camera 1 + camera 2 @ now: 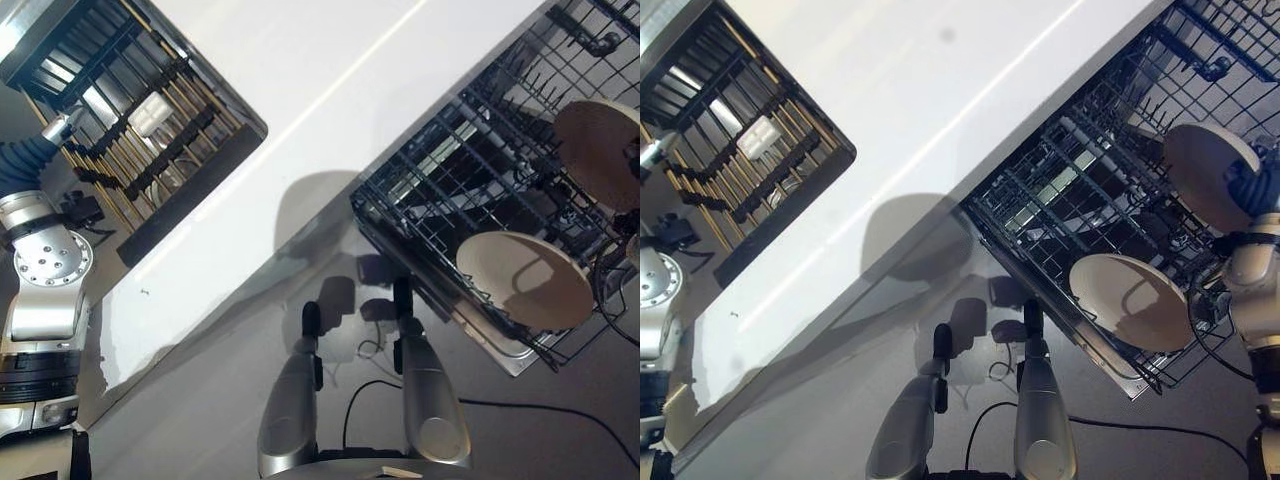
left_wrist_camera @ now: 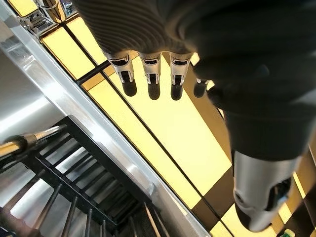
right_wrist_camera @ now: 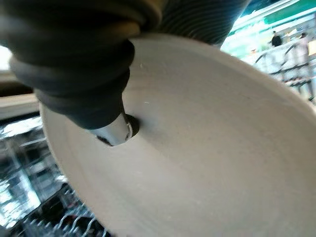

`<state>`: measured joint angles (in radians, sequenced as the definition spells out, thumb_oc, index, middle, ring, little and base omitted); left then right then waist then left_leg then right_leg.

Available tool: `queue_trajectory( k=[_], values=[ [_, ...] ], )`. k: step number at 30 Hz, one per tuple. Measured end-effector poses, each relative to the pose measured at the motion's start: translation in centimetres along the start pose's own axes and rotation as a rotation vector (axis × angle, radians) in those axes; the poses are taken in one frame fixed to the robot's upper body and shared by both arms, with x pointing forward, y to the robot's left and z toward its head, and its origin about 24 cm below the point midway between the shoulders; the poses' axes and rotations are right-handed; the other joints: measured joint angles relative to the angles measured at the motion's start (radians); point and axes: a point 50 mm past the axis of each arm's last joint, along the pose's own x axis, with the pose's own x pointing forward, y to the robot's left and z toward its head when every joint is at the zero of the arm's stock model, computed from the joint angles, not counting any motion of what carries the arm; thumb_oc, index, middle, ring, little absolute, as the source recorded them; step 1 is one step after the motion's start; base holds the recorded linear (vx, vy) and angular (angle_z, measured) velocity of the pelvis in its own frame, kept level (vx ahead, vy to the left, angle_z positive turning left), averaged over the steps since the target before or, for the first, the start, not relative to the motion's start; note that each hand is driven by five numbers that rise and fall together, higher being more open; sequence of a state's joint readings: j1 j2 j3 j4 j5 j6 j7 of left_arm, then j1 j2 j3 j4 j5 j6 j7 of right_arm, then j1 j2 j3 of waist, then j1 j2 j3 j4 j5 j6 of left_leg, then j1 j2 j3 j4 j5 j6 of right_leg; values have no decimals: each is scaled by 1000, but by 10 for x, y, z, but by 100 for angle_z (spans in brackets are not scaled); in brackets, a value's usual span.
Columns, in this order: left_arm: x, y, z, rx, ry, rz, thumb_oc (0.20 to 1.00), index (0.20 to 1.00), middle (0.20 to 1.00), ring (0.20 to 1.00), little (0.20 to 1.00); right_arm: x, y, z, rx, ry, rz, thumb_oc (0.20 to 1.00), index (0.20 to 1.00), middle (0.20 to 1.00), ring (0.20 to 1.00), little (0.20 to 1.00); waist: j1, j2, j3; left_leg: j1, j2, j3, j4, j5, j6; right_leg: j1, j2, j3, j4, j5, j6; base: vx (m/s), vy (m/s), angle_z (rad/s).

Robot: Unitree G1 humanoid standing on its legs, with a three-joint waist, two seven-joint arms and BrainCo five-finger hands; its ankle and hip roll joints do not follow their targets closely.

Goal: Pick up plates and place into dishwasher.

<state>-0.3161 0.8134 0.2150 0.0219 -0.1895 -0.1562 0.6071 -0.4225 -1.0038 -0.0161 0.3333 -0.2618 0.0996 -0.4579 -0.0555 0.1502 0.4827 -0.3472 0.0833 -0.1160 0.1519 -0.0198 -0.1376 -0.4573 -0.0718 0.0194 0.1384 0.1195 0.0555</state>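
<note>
A kitchen-like test space, set up indoors rather than in a home. A white counter point(image 1: 330, 90) runs across the head views, with a dish rack point(image 1: 130, 120) of dark and brass-coloured bars at its far left edge. By its right edge a dishwasher basket point(image 1: 1090, 190) of dark wire stands pulled out, with a plate point(image 1: 522, 280) upright in its tines. The floor point(image 1: 560, 440) is plain grey. The right wrist view shows a large hall with railings and distant people behind the basket.
</note>
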Motion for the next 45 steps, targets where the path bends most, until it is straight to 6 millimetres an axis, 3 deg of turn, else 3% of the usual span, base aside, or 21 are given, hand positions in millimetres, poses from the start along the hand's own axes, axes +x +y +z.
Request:
queue_trajectory(
  k=[16,35,36,37,38,45],
  values=[
    [21,-3,20,86,-109,-33,1000,1000,1000,1000,1000,46,-27,45,-6,-125,-53,200,200,200,200,200,22,13,15,-104,-9,4,13,21,-6,-138,-5,13,70,-7,-3,-20,-39,-1],
    [27,-15,28,88,-130,-48,1000,1000,1000,1000,1000,53,-27,52,-14,-139,-52,200,200,200,200,200,44,23,15,-125,-21,1,40,25,-7,-171,-15,10,129,-20,-10,3,-10,1],
    [26,-16,28,87,-126,-51,1000,1000,1000,1000,1000,53,-26,52,-13,-137,-49,322,322,322,322,322,44,23,15,-125,-20,1,43,25,-7,-169,-15,9,130,-20,-10,4,-15,4],
    [26,-16,27,86,-124,-51,1000,1000,1000,1000,1000,52,-25,51,-13,-133,-46,827,827,827,827,827,44,23,15,-124,-20,0,45,24,-7,-166,-15,7,130,-20,-10,9,-11,5],
    [25,-17,27,83,-122,-51,1000,1000,1000,1000,1000,52,-23,50,-16,-125,-37,1000,1000,1000,1000,1000,44,23,15,-122,-19,-3,48,24,-7,-161,-15,4,130,-20,-10,13,-3,6],
    [24,-18,26,74,-114,-57,1000,1000,1000,1000,1000,23,22,27,-52,-62,150,1000,1000,1000,1000,1000,42,21,16,-117,-17,-13,66,17,-7,-140,-12,-5,128,-26,-7,5,-1,2]
  ],
)
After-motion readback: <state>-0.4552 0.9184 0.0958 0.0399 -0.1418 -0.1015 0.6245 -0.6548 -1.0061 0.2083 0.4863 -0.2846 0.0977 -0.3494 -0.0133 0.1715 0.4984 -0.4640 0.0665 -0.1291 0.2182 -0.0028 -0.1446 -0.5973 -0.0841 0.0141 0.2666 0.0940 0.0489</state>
